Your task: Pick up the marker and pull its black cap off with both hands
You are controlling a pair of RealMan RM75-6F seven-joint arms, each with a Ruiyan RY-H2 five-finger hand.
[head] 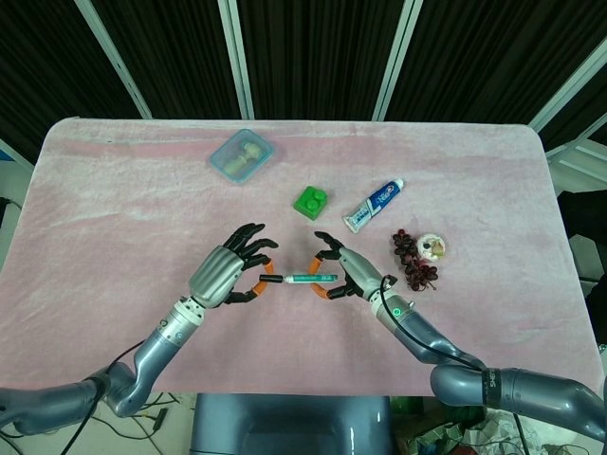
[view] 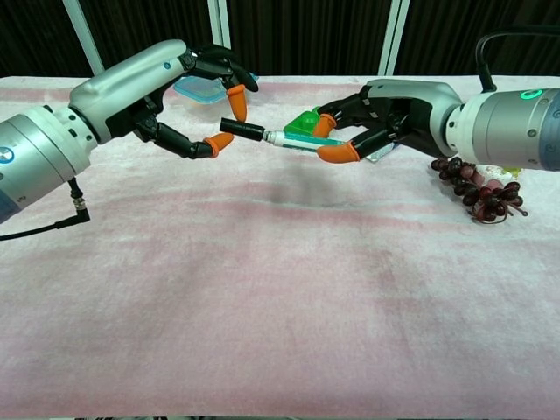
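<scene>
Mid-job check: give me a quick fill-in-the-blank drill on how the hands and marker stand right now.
1. The right hand holds the marker by its ____ body.
2. The left hand pinches the marker's ____ cap.
3. The marker is held ____ the pink cloth, not lying on it.
4. The green block sits on the cloth between the lidded box and the ____.

Missing words: green-and-white; black; above; toothpaste tube

A robotics test lab is showing here: a table [head: 114, 218] is lying under pink cloth before black curtains [head: 313, 57] with white framing, while unrelated props, a toothpaste tube [head: 373, 205], a green block [head: 308, 201] and grapes [head: 410, 258], are sitting beyond the right hand [head: 343, 273].
</scene>
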